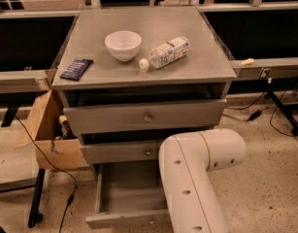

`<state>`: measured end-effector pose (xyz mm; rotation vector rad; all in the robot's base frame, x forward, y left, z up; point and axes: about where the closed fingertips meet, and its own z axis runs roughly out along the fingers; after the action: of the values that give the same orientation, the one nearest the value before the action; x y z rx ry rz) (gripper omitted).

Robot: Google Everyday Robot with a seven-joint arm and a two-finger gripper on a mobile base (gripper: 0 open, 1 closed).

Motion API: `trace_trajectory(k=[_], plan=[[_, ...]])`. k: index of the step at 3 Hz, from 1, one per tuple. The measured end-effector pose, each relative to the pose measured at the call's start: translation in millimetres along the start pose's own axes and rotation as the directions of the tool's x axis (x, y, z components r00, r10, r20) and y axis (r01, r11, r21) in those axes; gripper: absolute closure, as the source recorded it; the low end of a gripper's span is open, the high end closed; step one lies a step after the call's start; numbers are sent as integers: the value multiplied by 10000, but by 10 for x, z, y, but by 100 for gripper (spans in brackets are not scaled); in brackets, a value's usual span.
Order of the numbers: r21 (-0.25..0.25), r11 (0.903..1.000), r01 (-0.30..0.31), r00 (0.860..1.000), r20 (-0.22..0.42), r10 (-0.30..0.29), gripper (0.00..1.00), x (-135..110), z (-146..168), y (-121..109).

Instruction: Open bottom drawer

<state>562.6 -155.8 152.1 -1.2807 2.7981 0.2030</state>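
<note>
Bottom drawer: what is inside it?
The bottom drawer is pulled out; its visible grey floor is bare. The robot arm covers its right side. The gripper is out of view.
</note>
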Motion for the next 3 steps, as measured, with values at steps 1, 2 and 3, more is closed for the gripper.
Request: trace_trajectory(k=[1,2,3], plan=[[-88,10000,18,10000,-25,-18,0,36,-2,17],[-88,10000,18,10000,-24,-18,18,0,-2,-13],[135,9991,-402,9987,312,398,42,88,-50,33]])
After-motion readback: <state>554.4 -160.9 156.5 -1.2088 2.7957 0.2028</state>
